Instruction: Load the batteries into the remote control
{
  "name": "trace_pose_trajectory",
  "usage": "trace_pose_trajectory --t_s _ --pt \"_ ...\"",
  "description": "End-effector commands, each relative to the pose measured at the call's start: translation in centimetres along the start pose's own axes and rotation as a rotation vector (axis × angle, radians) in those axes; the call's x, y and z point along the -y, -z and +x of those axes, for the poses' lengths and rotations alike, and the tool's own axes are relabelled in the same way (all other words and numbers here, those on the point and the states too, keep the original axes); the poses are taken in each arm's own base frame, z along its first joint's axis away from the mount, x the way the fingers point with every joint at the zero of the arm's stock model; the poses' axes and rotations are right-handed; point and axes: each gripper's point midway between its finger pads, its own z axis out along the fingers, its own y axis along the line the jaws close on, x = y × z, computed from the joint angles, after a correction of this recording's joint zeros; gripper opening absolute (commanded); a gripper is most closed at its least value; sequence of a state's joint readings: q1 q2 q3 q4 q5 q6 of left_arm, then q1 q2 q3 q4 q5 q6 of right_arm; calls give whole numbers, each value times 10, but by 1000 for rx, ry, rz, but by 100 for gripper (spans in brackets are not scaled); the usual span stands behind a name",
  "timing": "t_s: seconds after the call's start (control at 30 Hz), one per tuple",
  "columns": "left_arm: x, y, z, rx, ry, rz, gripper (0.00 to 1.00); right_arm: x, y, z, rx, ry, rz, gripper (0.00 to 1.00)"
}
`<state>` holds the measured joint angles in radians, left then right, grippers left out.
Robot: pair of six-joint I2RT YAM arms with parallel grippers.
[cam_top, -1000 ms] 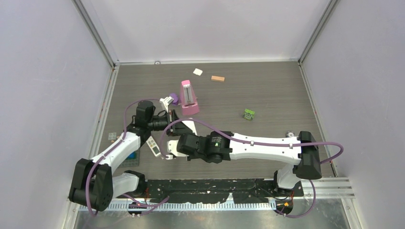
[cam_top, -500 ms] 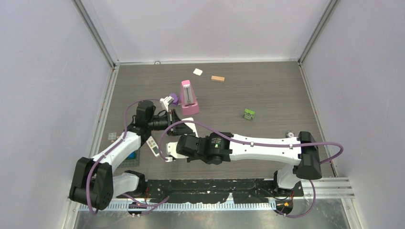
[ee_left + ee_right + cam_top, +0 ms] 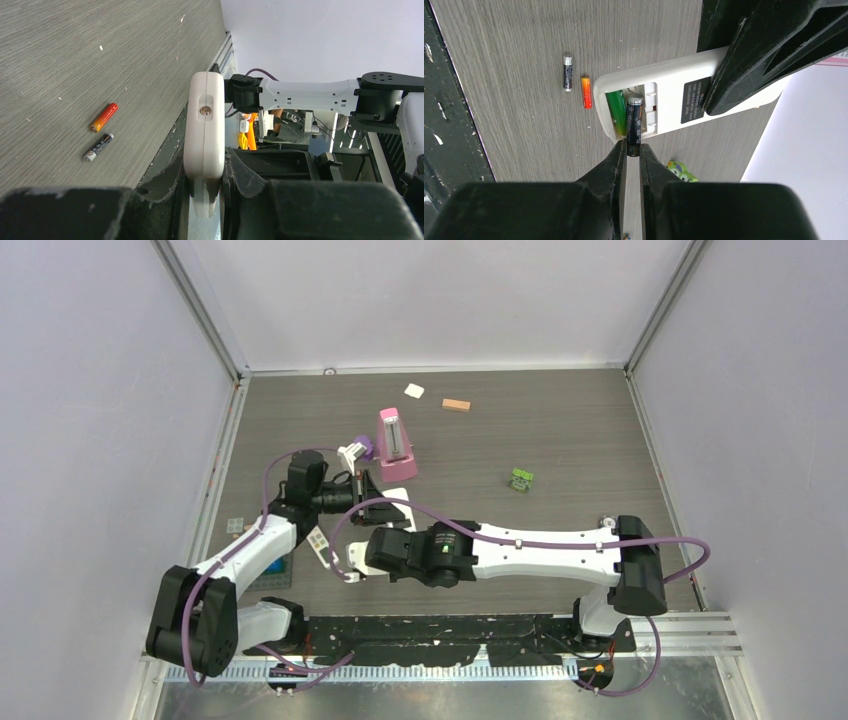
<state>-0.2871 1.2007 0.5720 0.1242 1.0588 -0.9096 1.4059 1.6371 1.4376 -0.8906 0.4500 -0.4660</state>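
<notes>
From above, the left gripper (image 3: 377, 502) is clamped on a white remote (image 3: 396, 497), held off the table (image 3: 570, 440) just in front of a pink metronome (image 3: 396, 444). The right gripper (image 3: 352, 562) reaches in from the near side to the remote's near end; its fingers are too small here to tell how far apart they are. A smaller white remote (image 3: 320, 546) lies flat beside the left arm.

In the left wrist view, the remote (image 3: 204, 131) is seen edge on, pinched between the two dark fingers (image 3: 167, 182). On the table to the left lie a red-orange battery (image 3: 104, 117) and a dark loose battery (image 3: 98, 147), close together but apart.

In the right wrist view, the right gripper (image 3: 632, 150) is nearly closed, its tips pinching the lower end of a held battery (image 3: 634, 116), dark with a silver cap. That battery points into the remote's (image 3: 674, 95) open compartment, right beside a green battery (image 3: 614, 111) already lying in it; whether it is seated cannot be told. The left gripper's black finger (image 3: 764, 50) covers the remote's far end. The red-orange battery (image 3: 586, 92) and dark loose battery (image 3: 567, 73) lie on the table near the compartment end
</notes>
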Motion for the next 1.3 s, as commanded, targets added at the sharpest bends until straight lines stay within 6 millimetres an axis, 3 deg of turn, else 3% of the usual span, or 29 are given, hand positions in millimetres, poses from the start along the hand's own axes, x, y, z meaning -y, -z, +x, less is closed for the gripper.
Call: trace_pose_trajectory --t_s 0.0,0.17,0.5,0.8,1.27 --pt "27 1 -2 -35 -69 87 0 13 5 -13 41 -25 53 15" --pt "34 1 -4 -26 -63 127 0 18 8 -22 68 -63 66 20" --pt "36 0 -5 -16 -66 148 0 21 8 -20 59 -67 85 24" --pt "37 0 -6 -11 -70 146 0 28 14 -15 53 -75 120 48" --pt "35 -3 -14 7 -53 138 0 38 55 -11 189 -198 73 62"
